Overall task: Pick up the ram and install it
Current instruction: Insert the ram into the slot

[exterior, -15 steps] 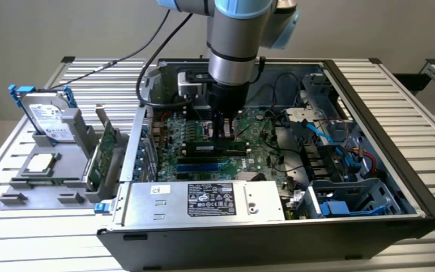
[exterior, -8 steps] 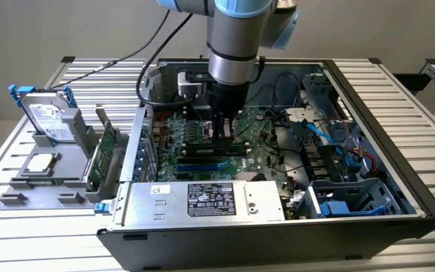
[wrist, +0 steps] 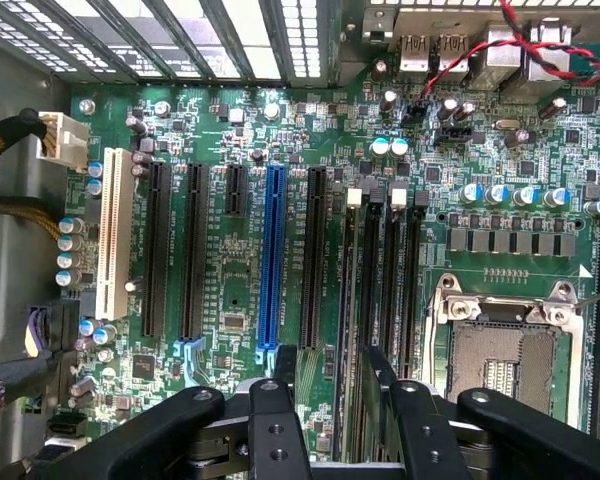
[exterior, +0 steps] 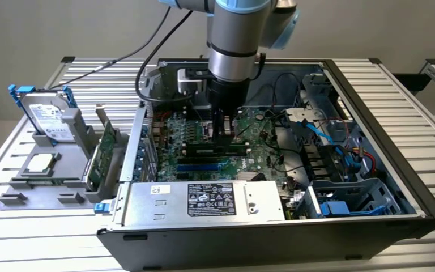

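Found the black two-finger gripper inside the open black computer case, hanging from the grey-and-blue arm directly above the green motherboard. Recorded the jaws as released: part open, clamped on nothing, black fingers well apart.

Located the ram, a thin green stick seen edge-on, standing in one of the four long black memory slots. Placed between the two fingers, just beside one of them; cannot tell whether touching it. Cannot tell either whether fully seated or latched.

Noted on one side of the memory slots a silver, empty processor socket. Noted on the other side a row of long black expansion slots, one long blue slot and one long white slot.

Noted at the near edge of the case in the exterior view a silver power-supply box with a black label.

Outside the case, toward the exterior view's left: a grey plastic fixture on the slatted aluminium table. Holding an upright silver hard drive, a square silver processor chip lying flat, and a larger green expansion card with a metal bracket standing on edge. All three well apart from the gripper.
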